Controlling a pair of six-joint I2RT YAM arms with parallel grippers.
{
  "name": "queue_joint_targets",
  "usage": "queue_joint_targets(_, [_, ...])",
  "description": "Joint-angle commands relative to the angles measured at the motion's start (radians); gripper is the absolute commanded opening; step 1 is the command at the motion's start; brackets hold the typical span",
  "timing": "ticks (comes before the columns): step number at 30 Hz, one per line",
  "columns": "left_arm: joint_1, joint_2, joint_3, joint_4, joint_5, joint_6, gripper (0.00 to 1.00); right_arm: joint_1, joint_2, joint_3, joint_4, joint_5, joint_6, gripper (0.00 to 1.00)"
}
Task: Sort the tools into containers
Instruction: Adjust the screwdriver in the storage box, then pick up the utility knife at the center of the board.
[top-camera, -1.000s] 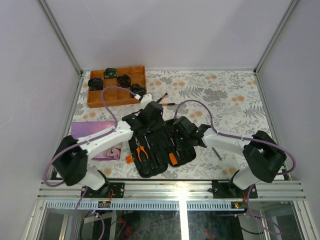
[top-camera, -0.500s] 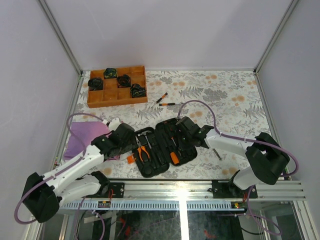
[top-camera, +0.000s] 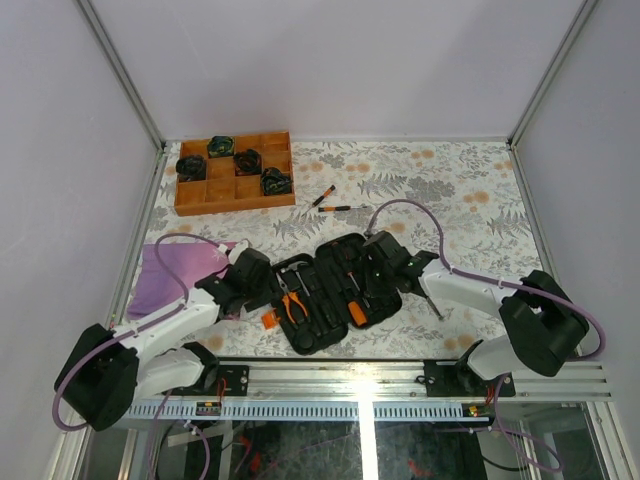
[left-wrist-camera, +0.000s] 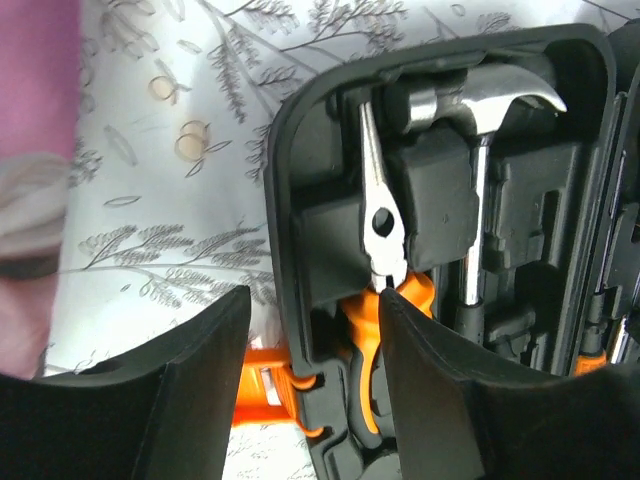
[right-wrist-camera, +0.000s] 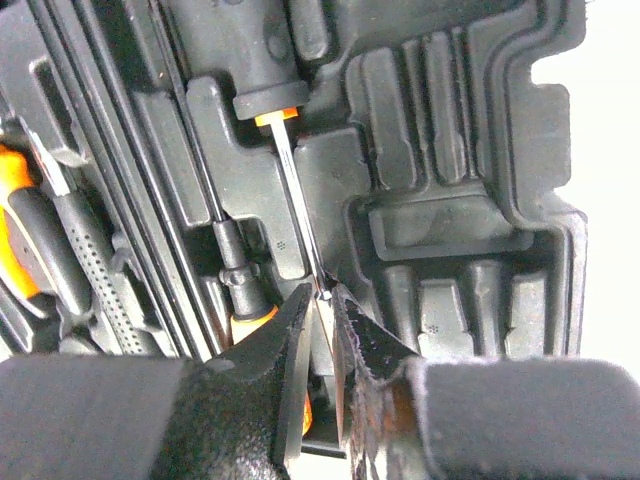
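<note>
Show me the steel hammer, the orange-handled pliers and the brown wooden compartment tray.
Steel hammer (left-wrist-camera: 490, 108): left wrist view, on its shiny head.
Orange-handled pliers (left-wrist-camera: 381, 222): left wrist view, on the pivot.
Brown wooden compartment tray (top-camera: 240, 206): top external view, on its near wall.

Worktop (top-camera: 470, 190), floral-print cover. Open black tool case (top-camera: 312, 340) near front edge. Just beyond the case: two loose screwdrivers (top-camera: 334, 208), close together. Far left of case: wooden compartment tray (top-camera: 235, 206). Left of case: pink cloth (top-camera: 160, 285), lying crumpled.
</note>
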Motion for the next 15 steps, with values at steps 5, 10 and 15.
queue_joint_targets(5, [0.009,0.126,0.084,0.187,0.076,0.102,0.51,-0.085,-0.012,0.013,-0.037,0.034,-0.078,0.25])
queue_joint_targets(10, [0.015,0.146,0.135,0.153,0.032,0.121,0.51,-0.085,-0.071,0.061,-0.060,0.014,-0.144,0.32])
queue_joint_targets(15, [0.037,0.187,0.188,0.161,0.036,0.150,0.53,-0.086,-0.182,0.081,-0.151,0.095,-0.160,0.39])
